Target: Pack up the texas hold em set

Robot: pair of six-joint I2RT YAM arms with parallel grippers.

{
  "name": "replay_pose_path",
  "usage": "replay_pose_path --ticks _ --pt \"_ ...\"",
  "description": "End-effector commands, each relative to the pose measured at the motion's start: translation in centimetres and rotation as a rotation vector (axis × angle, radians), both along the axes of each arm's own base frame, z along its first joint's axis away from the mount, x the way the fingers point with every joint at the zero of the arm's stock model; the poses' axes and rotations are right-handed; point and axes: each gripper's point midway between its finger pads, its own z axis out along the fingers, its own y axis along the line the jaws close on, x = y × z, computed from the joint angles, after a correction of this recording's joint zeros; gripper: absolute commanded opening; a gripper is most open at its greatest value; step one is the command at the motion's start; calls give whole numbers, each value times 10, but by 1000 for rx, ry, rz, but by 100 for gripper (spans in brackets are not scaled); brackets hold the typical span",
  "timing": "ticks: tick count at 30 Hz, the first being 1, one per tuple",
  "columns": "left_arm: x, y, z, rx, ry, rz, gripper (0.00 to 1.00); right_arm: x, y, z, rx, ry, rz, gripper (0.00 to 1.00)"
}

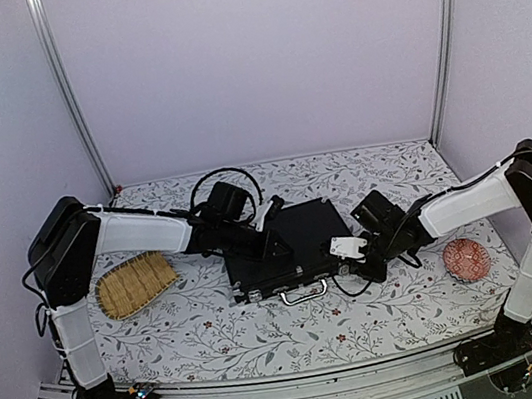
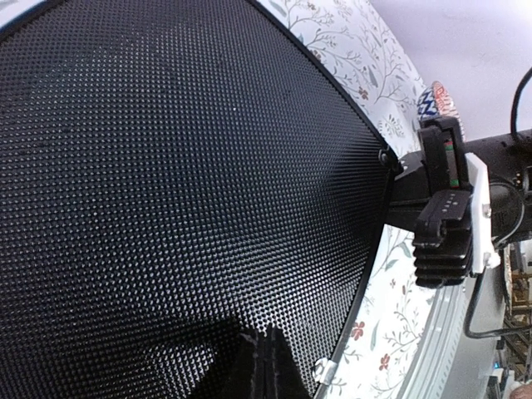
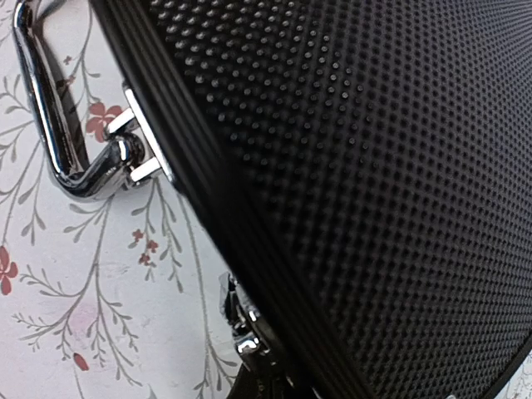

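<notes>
The texas hold em set's black dimpled case (image 1: pixel 293 241) lies closed on the flowered table, its silver handle (image 1: pixel 303 294) facing the near edge. My left gripper (image 1: pixel 276 248) is shut, and its fingertips (image 2: pixel 264 359) rest together on the lid (image 2: pixel 166 166) with nothing between them. My right gripper (image 1: pixel 342 266) is at the case's front right corner. In the right wrist view its dark fingers (image 3: pixel 274 389) sit pressed together just below a silver latch (image 3: pixel 243 328). The handle (image 3: pixel 50 125) is up to the left there. I cannot see whether the latch is fastened.
A woven straw tray (image 1: pixel 136 284) lies left of the case, under the left arm. A red patterned bowl (image 1: pixel 466 259) stands at the right, near the right arm. Metal frame posts rise at the back corners.
</notes>
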Motion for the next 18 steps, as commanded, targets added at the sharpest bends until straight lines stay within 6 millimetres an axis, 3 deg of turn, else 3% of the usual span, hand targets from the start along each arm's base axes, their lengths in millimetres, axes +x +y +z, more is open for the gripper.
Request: replay_pose_path --ticks 1,5,8,11,13,16,18 --pt "-17 27 -51 152 97 28 0 39 -2 18 5 -211 -58 2" --pt "-18 27 -48 145 92 26 0 26 9 30 66 -141 -20 3" --pt "-18 27 -37 132 68 25 0 4 11 39 86 -36 26 3" --pt "-14 24 12 81 -47 33 0 -21 13 58 132 47 80 5" --pt "-14 27 46 54 -126 54 1 -36 16 77 185 84 125 13" --pt "-19 41 69 70 -164 105 15 -29 17 106 253 68 97 18" --pt "-25 56 71 95 -160 159 24 -10 14 125 303 55 47 26"
